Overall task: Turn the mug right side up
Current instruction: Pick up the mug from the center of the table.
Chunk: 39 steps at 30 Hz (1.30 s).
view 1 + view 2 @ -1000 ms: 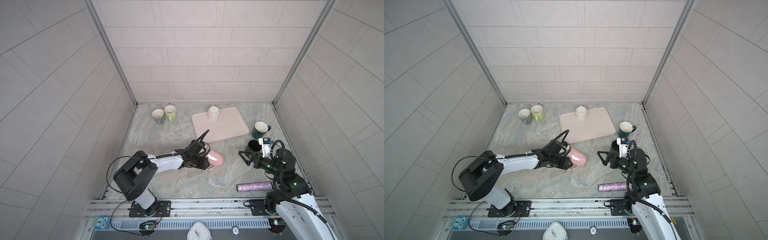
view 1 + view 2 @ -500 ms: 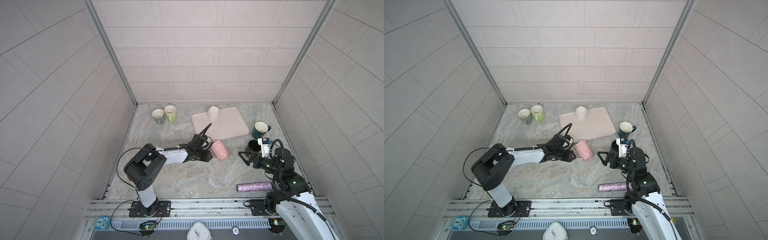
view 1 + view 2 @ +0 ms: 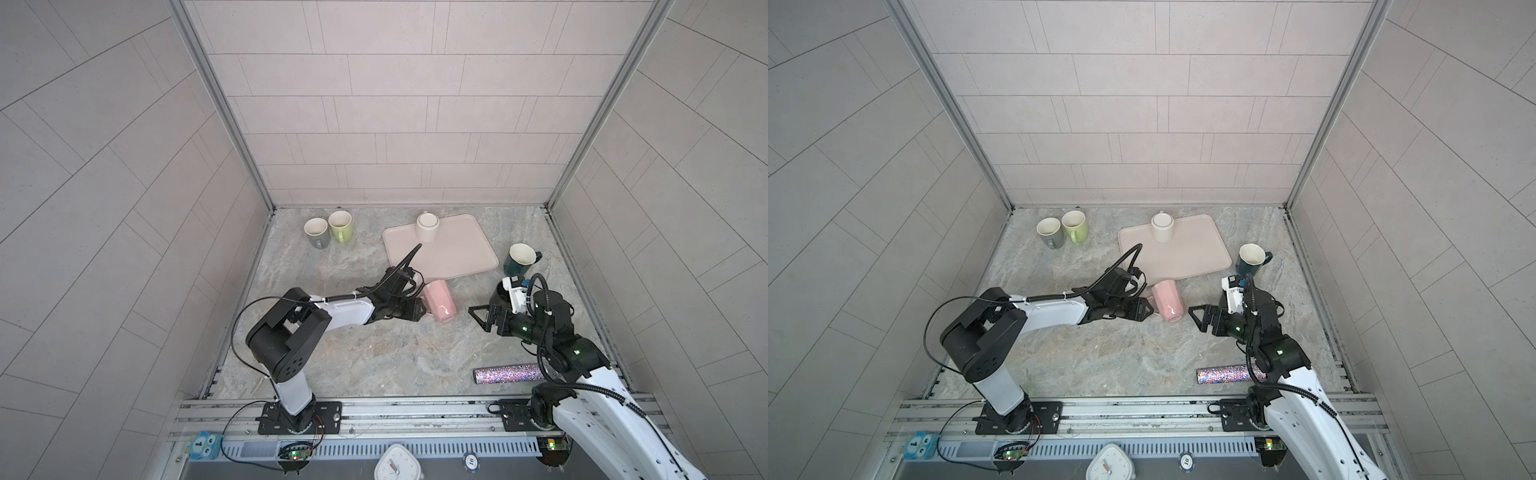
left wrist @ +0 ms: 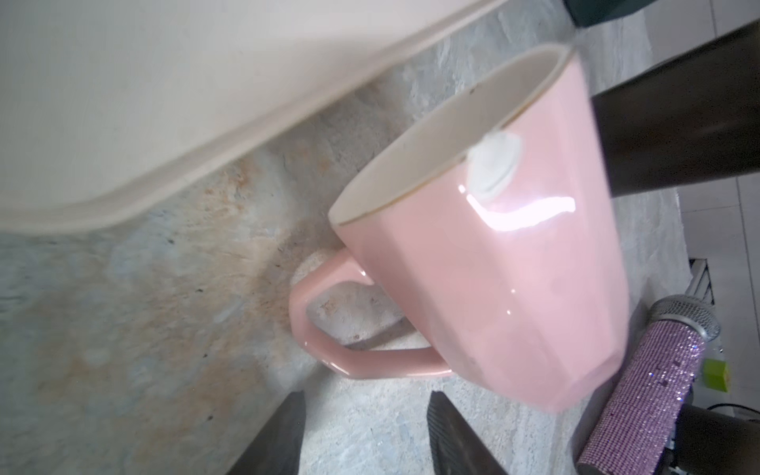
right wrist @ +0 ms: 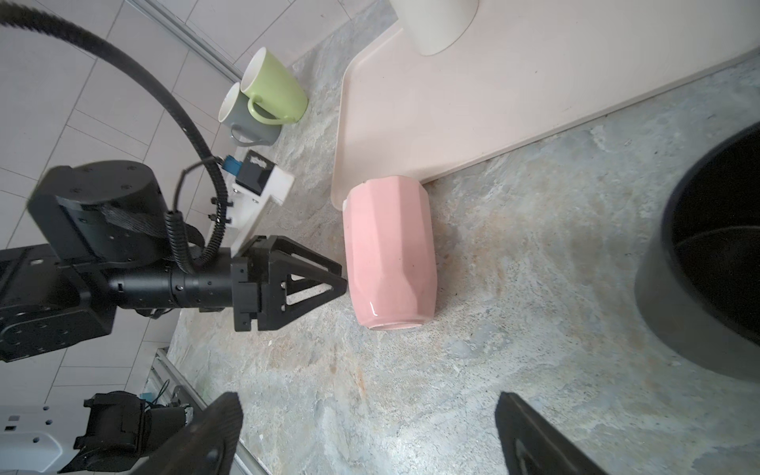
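Nearby, the tray (image 3: 457, 254) lies just beside the pink mug (image 3: 440, 301).

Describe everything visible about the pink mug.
The pink mug is glossy, ceramic-looking, with a faceted body, cream inside, an angular handle and a whitish patch near the rim. It lies on its side on the marbled table, mouth towards the tray corner, handle facing the left gripper, whose open fingers hold nothing.
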Motion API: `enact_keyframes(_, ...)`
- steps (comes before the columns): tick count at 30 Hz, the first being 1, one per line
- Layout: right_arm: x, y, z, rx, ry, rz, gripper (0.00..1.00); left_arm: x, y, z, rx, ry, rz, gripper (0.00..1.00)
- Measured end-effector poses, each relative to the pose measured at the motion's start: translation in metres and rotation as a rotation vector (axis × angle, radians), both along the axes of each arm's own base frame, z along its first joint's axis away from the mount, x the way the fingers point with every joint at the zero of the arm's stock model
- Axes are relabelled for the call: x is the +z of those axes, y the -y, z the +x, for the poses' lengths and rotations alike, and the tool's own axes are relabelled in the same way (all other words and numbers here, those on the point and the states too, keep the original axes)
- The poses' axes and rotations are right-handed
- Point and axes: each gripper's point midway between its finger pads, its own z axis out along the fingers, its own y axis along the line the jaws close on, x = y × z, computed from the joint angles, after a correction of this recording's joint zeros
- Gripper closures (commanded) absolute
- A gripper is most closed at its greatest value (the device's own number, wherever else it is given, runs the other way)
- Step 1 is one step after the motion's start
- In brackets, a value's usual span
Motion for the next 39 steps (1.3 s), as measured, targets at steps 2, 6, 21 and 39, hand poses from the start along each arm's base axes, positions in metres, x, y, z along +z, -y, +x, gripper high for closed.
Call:
enact_keyframes(2, -0.005, -0.005, 0.002, 0.012, -0.009, -0.016, 0.03, 0.005, -0.002, 0.008, 0.014, 0.014, -0.023, 0.46)
enact_keyframes(6, -0.014, -0.015, 0.004, 0.036, -0.025, -0.048, 0.03, 0.009, -0.007, 0.022, 0.048, 0.022, -0.056, 0.47)
enact_keyframes(21, -0.045, -0.046, 0.021, 0.094, -0.022, -0.256, 0.03, 0.010, -0.002, 0.047, 0.052, 0.032, -0.092, 0.47)
enact_keyframes(39, -0.057, -0.071, 0.085, 0.134, -0.104, -0.548, 0.05, 0.041, -0.027, 0.038, 0.125, 0.123, -0.095, 0.46)
